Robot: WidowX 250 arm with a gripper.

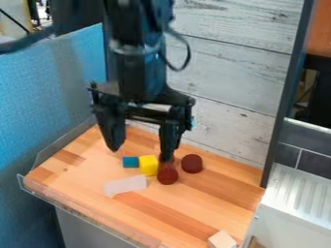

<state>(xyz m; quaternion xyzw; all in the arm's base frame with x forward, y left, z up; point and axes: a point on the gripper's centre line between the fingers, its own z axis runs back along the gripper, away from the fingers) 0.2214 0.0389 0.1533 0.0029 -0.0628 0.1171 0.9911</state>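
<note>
Camera view: my gripper hangs over the table, jaws spread. Below the gap between them, as seen here, lie a blue block and a yellow block; dark red pieces sit beside my right-hand jaw in view, contact unclear. A whitish block lies nearer the camera.

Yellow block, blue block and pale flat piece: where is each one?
Yellow block (149, 165): camera view, middle of its visible side.
Blue block (130, 162): camera view, middle.
Pale flat piece (125, 185): camera view, middle.
</note>
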